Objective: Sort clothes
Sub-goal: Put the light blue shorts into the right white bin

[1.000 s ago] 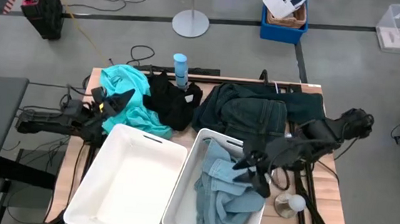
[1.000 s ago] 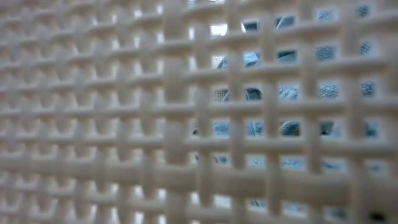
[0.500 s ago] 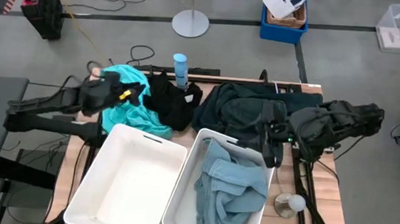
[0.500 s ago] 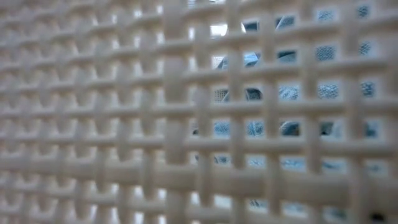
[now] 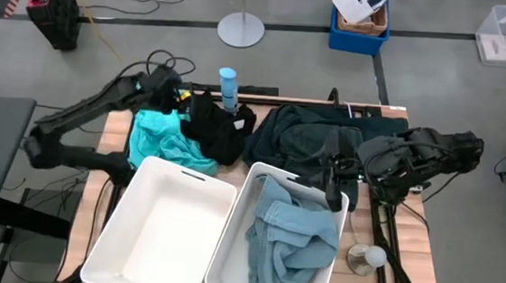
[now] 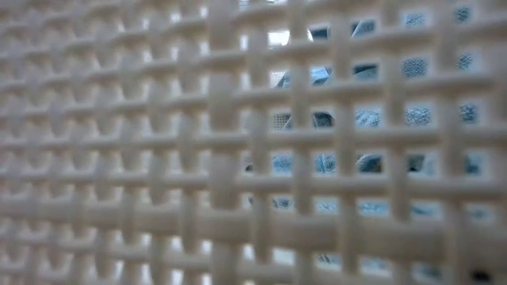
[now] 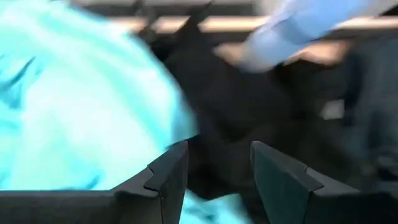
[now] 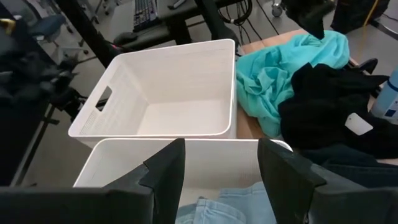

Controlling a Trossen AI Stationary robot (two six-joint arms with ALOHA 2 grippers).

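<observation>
Left pincer point(image 5: 173, 96) moved to table's far edge; grey-blue garment point(image 5: 292, 238) fills right bin point(image 5: 226, 248).

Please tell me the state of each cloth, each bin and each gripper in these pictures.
left bin: empty.
right bin: holds pale blue garment.
turquoise garment: heaped on table.
black garment: heaped on table.
dark green garments: piled on table.
left gripper: open, empty.
right gripper: open, empty.

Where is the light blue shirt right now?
High view: the pale grey-blue garment lies inside the right white bin, beside the empty left bin.
</observation>
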